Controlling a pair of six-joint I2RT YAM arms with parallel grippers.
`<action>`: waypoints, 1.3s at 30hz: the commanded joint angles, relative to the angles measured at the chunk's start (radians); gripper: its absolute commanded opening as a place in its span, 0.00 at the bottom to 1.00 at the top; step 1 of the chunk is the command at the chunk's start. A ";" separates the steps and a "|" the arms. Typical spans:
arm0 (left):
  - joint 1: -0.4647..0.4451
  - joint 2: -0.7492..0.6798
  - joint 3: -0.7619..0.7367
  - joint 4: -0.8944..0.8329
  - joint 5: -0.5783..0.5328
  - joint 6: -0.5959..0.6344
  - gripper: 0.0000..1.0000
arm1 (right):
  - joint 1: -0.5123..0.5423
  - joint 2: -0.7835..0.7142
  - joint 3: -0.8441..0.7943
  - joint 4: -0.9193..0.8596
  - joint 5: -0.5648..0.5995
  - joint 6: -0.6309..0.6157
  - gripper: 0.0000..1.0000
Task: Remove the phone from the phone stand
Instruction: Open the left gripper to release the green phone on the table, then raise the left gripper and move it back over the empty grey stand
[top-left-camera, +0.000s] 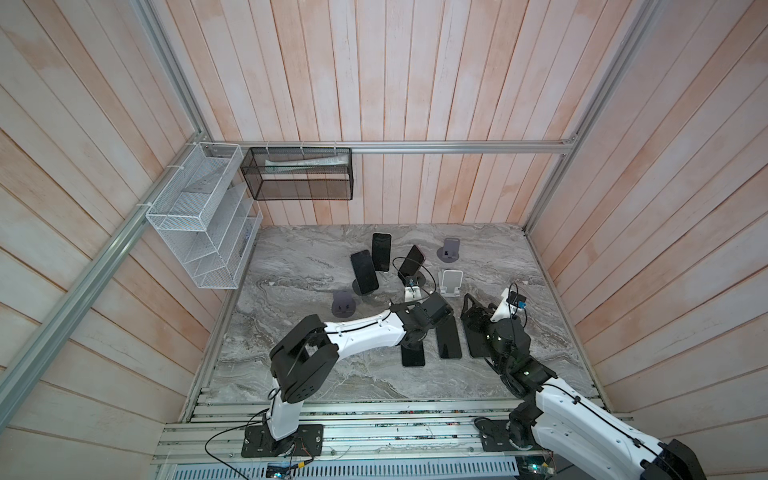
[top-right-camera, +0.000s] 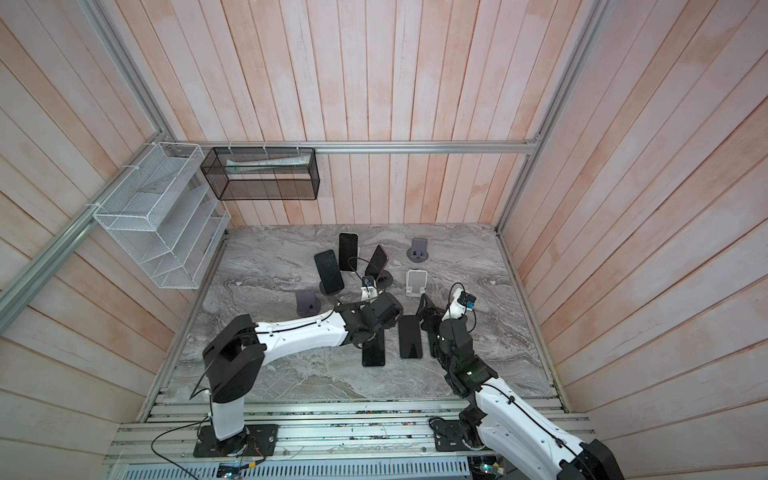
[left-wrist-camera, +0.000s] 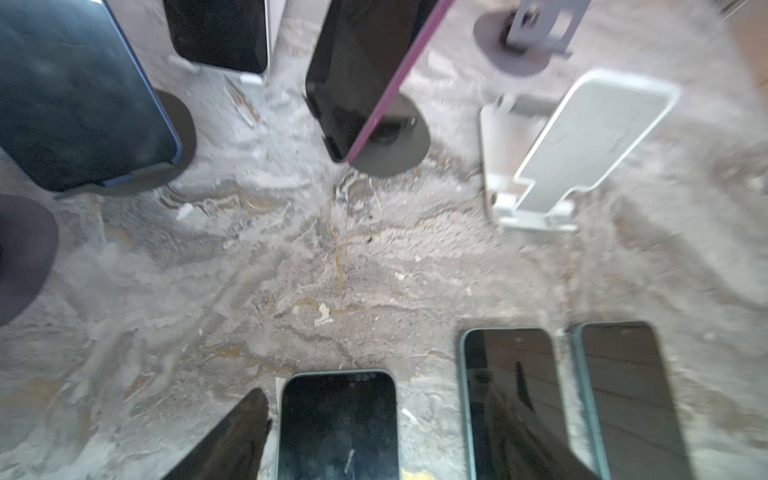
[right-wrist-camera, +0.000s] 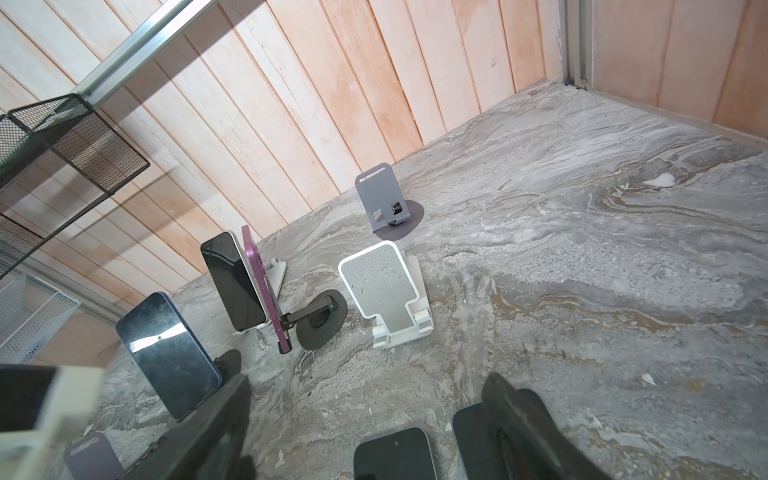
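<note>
Three phones rest on stands at the back in both top views: a blue-edged phone (top-left-camera: 364, 272) on a dark round stand, a phone (top-left-camera: 381, 251) on a white stand, and a purple-edged phone (top-left-camera: 411, 260) (right-wrist-camera: 266, 286) on a dark round stand (right-wrist-camera: 322, 318). My left gripper (left-wrist-camera: 374, 419) is open low over the table. A dark phone (left-wrist-camera: 338, 428) lies flat between its fingers (left-wrist-camera: 235, 436), which do not touch it. My right gripper (right-wrist-camera: 365, 390) is open and empty, above two other flat phones (right-wrist-camera: 392, 453).
Three empty stands are here: white (top-left-camera: 451, 282), grey (top-left-camera: 451, 249) and purplish (top-left-camera: 343, 303). Three phones lie flat side by side, the middle one (top-left-camera: 449, 336) between the two arms. Mesh baskets (top-left-camera: 299, 178) hang on the back and left walls.
</note>
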 joint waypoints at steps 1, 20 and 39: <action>0.001 -0.143 -0.044 0.009 -0.123 0.083 0.88 | -0.004 0.022 -0.003 0.030 -0.038 0.012 0.88; 0.304 -0.639 -0.553 -0.032 -0.023 0.052 0.97 | -0.006 0.115 0.011 0.053 -0.071 0.009 0.88; 0.515 -0.213 -0.341 0.027 0.172 0.386 0.99 | -0.007 0.123 0.013 0.063 -0.066 -0.028 0.89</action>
